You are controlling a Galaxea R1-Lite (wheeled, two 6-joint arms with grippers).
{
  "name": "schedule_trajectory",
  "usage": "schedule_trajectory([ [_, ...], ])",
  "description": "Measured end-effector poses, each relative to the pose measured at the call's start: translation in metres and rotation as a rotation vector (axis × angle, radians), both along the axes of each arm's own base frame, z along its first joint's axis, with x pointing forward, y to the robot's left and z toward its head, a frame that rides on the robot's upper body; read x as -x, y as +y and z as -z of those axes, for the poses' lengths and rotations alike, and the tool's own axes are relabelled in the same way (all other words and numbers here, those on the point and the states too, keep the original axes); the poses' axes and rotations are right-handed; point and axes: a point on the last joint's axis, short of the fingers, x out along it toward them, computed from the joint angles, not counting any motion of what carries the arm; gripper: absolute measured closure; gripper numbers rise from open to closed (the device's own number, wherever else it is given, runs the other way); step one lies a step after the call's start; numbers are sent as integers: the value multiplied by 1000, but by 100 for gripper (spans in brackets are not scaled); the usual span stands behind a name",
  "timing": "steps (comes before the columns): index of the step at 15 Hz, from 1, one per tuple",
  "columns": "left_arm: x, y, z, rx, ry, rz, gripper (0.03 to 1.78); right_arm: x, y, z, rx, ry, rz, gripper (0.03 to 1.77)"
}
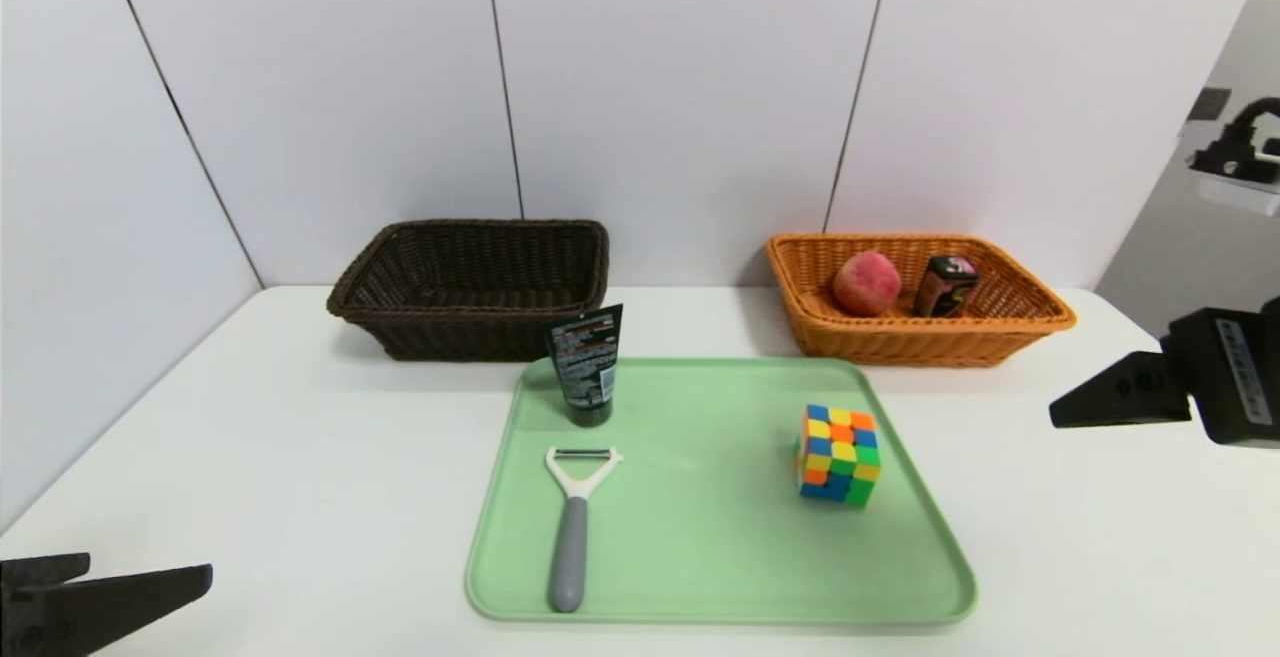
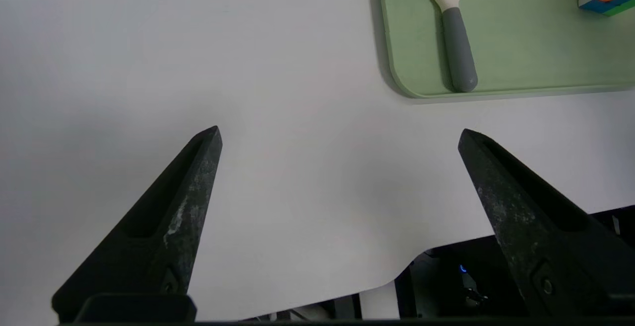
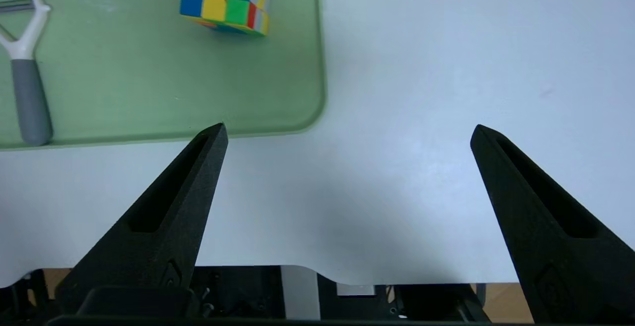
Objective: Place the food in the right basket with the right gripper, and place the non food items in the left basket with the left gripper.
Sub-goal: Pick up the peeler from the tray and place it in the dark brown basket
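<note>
- Worktop [image 1: 300,457]: white, carries a flat pale green plastic tray [image 1: 720,537] at the middle and two wicker baskets at the back by the wall
- Rectangular dark brown wicker basket [image 1: 470,282] stands back left, nothing visible inside; rectangular orange-tan wicker basket with flared sides [image 1: 915,297] stands back right, well apart from it
- Food: fuzzy red-pink peach [image 1: 866,282] and small black box with a pink top [image 1: 944,285] both lie inside the orange-tan basket, side by side; box is tilted, leaning away from the peach
- Non-food, all on the tray: black squeeze tube with white print [image 1: 586,365] stands cap-down at the tray's back left corner, just in front of the dark basket; white-headed grey-handled Y peeler [image 1: 572,527] lies flat in front of the tube, handle toward the robot; multicoloured 3x3 puzzle cube [image 1: 838,455] sits on the tray's right half, well apart from the peeler
- Left claw [image 2: 340,135]: low at the near left corner, over bare worktop, left of the tray; fingers spread wide, holding nothing
- Right claw [image 3: 347,130]: off the tray's right side, above bare worktop near the front edge; fingers spread wide, holding nothing
</note>
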Motion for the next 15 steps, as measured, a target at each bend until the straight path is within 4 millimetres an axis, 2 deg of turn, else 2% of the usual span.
schedule_trajectory([
  [3,-11,-3,-10,-22,85,1,12,16,-17,14,1,-28,40,10],
  [6,-28,-9,-24,-28,115,4,12,26,-26,21,-4,-90,25,10],
  [11,-64,-26,-69,9,144,-30,12,34,-29,25,47,-102,-65,10],
  [13,-83,-42,-81,3,192,-42,12,34,-29,30,40,-106,-69,10],
  [15,-101,-68,-82,-24,243,-32,12,33,-28,37,22,-136,-68,10],
])
